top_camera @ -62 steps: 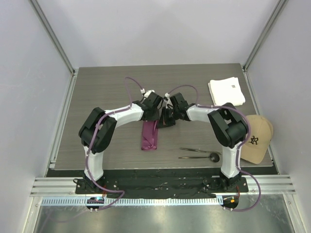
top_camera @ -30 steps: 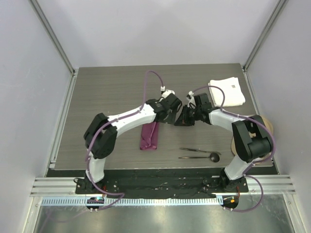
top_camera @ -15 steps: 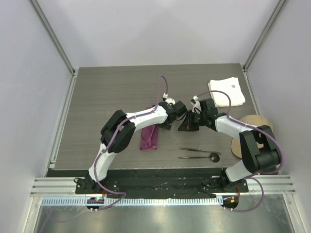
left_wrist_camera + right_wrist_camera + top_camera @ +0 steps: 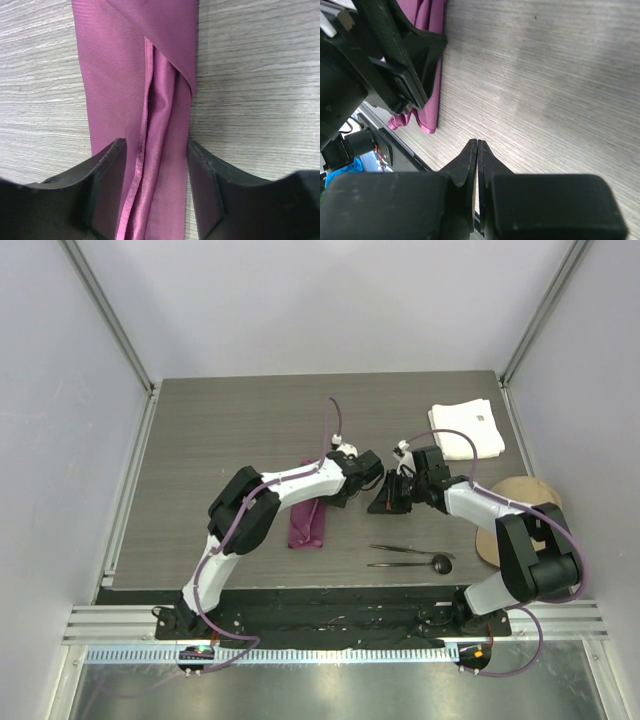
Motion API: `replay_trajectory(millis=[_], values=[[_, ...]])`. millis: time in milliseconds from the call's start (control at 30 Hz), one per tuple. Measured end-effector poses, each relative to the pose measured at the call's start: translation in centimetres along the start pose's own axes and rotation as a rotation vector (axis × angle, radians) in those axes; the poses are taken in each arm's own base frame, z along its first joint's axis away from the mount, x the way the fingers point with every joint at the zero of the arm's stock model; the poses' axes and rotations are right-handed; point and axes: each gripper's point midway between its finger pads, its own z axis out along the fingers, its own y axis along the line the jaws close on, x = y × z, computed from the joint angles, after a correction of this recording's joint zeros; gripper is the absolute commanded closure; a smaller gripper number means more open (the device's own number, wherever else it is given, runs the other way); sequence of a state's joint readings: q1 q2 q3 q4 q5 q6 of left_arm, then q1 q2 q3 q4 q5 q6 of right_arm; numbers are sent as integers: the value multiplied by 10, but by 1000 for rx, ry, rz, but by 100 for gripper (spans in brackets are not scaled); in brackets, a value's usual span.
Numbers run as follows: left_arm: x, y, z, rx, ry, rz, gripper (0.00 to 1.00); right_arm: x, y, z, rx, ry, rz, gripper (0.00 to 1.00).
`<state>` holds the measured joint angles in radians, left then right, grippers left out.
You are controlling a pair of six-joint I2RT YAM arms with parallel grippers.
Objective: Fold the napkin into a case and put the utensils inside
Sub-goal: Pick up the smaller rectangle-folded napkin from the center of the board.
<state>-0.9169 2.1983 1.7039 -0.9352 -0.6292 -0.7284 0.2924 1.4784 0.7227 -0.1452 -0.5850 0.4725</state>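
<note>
Folding looks finished; the left hand (image 4: 156, 148), spread apart, straddles the case (image 4: 125, 75) beneath it; the right hand (image 4: 477, 146), pinched together on nothing, should next fetch the utensils (image 4: 410, 556) nearby.

Narrow magenta case (image 4: 307, 527) lies flat; two dark utensils (image 4: 441, 562) lie nearby, outside it

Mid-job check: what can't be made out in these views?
- Top view: the far end of the case runs under the left arm.
- Left wrist view: the case's near end is cut off by the bottom edge and the left end effector.
- Top view: the utensils are too small to tell what the straight piece is; no wrist view shows them.
- Top view: the right arm covers part of the cap.
</note>
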Motion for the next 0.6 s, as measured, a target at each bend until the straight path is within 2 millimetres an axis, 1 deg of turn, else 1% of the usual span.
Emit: replay_trajectory(millis=[100,167,233,300,400,433,500,533,600], values=[[1,-1,2,3,-6,-7,53,4,-1,-1,2,6,4,93],[0,-2,3,5,-16,-13,58,5,-1,-2,1,6,4,94],[1,-2,4,10,-21,-18,58,5,1,-4,-1,2,1,94],[1,-2,5,12,-25,-21,60,4,2,-5,-5,-3,-3,94],[1,-3,5,22,-29,-28,69,4,2,-5,-5,-3,-3,94],[1,-4,6,24,-31,-31,77,5,2,-5,-5,-2,-2,95],[2,-4,7,30,-34,-31,83,6,1,-5,-4,1,0,95],[2,-3,7,29,-34,-33,90,6,1,-5,-4,1,0,95],[3,-1,8,27,-37,-33,96,7,0,-5,-3,2,2,95]])
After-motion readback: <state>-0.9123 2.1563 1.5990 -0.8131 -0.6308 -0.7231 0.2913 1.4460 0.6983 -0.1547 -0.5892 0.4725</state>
